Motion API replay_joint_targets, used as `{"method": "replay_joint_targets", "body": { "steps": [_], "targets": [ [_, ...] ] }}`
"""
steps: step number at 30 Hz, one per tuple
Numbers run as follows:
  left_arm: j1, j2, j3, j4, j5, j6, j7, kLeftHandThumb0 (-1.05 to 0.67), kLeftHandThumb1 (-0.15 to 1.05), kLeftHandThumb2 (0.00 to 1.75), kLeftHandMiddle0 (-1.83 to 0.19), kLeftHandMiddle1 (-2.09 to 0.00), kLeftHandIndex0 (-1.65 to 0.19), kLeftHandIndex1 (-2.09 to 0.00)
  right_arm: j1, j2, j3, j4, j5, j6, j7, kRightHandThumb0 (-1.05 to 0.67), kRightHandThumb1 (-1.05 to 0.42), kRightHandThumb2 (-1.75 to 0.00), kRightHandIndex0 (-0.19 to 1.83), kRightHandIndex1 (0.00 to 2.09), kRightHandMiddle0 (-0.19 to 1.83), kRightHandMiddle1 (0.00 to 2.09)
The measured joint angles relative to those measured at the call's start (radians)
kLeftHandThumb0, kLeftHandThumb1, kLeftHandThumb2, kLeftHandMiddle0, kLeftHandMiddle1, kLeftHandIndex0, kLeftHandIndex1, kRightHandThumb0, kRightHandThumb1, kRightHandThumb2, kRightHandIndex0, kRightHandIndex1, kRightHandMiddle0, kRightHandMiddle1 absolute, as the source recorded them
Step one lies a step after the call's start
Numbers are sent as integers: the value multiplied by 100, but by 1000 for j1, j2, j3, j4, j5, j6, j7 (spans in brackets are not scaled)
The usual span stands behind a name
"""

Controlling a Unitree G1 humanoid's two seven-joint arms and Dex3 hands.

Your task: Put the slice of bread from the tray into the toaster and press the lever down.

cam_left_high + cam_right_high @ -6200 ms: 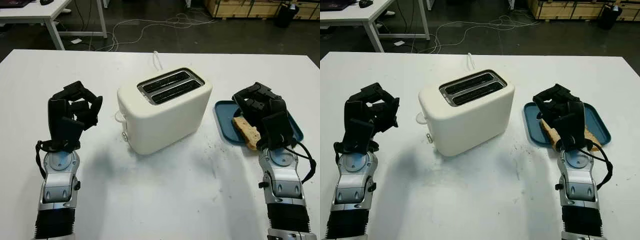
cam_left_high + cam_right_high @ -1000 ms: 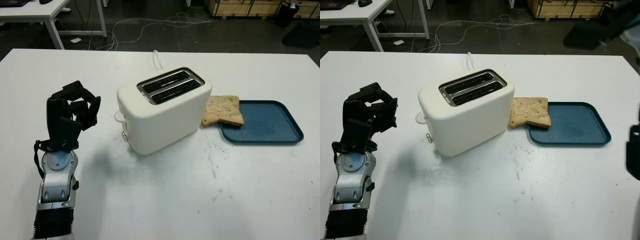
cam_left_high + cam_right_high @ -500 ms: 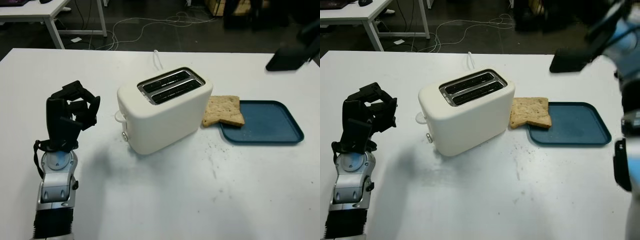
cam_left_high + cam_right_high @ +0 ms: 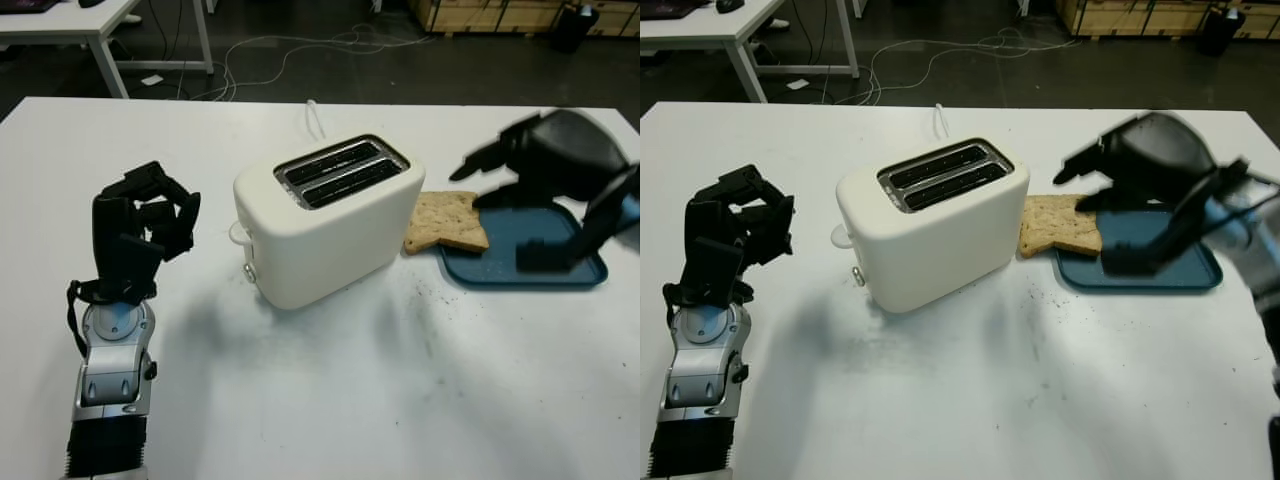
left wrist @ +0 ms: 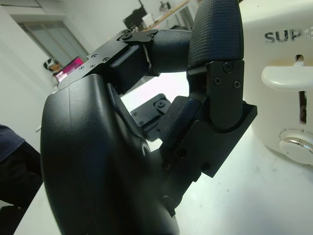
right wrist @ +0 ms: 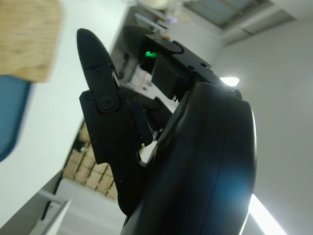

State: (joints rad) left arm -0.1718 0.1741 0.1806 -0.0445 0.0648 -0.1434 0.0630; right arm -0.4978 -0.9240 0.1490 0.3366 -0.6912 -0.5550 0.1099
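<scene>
Your right hand (image 4: 1140, 190), open and holding nothing, hovers above the blue tray (image 4: 1185, 270), far nearer than your left hand (image 4: 140, 225) to the bread slice (image 4: 1060, 225), which lies flat across the tray's toaster-side edge beside the toaster (image 4: 935, 225).

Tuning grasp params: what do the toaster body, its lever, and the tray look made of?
Toaster: looks like cream plastic with a satin finish; soft, broad highlights, rounded moulded corners. Painted metal can't be ruled out. Lever: glossy cream plastic, smooth moulded shape. Tray: matte blue, likely plastic, with a raised rolled rim and no glare.
</scene>
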Motion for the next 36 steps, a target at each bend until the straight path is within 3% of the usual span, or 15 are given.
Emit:
{"method": "replay_joint_targets", "body": {
  "steps": [4,12,23,36],
  "targets": [
    [0,0,0,0,0,0,-2,-87,64,76,-139,-149,-114,-149,61,-1,-18,-40,-21,24,-13,-84,-92,-16,39,0,36,0],
    [1,0,0,-1,0,0,-7,-87,64,75,-139,-148,-114,-148,102,2,-11,-53,-82,86,-48,-79,-92,-7,35,0,31,0],
    [5,-1,0,-2,0,1,-9,-88,64,73,-140,-146,-115,-148,63,60,80,92,-229,188,-184,-65,-89,-1,29,0,28,0],
    [7,-1,0,-2,-6,1,-11,-88,66,71,-140,-146,-114,-147,-29,83,179,276,-238,201,-281,-60,-87,0,32,2,29,1]
  ]
}}
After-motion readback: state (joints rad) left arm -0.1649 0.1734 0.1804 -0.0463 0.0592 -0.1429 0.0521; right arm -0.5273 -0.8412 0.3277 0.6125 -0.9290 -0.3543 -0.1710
